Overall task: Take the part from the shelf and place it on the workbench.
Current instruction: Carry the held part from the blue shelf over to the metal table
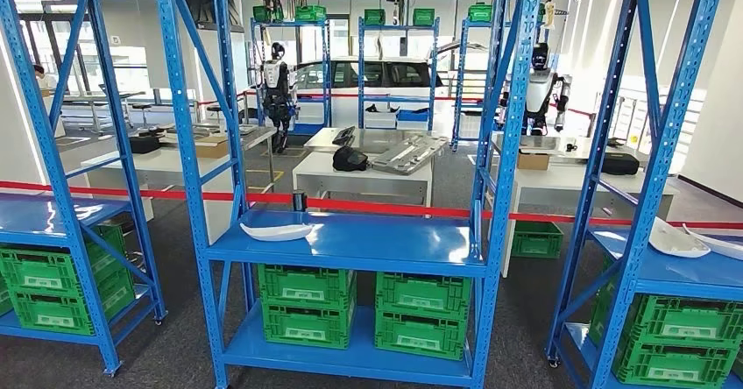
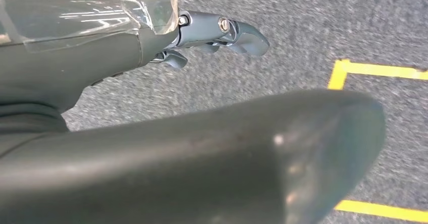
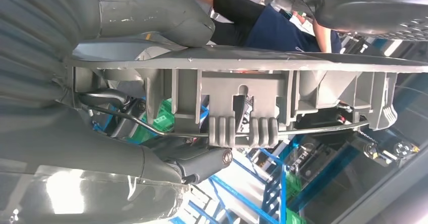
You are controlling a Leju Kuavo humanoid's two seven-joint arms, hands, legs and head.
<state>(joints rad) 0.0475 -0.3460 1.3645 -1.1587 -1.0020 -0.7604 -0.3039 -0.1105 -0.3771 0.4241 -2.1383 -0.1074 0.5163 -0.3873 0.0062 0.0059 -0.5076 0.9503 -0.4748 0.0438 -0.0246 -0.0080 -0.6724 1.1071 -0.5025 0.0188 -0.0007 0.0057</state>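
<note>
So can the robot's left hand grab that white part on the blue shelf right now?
Probably not yet. The left hand hangs over grey carpet, holding nothing, and the white part lies on the blue shelf some way ahead. Nothing blocks it; the robot likely needs to step closer.

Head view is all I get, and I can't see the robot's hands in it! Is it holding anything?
Observer: Yes. In the right wrist view the right hand grips a long grey plastic part with ribs and clips along its underside.
Operator: What about the other hand?
Observer: The left hand holds nothing. It hangs over grey carpet marked with yellow tape lines.
Operator: Is anybody close to the robot?
Observer: A person in a dark blue shirt shows just past the part in the right wrist view.
</note>
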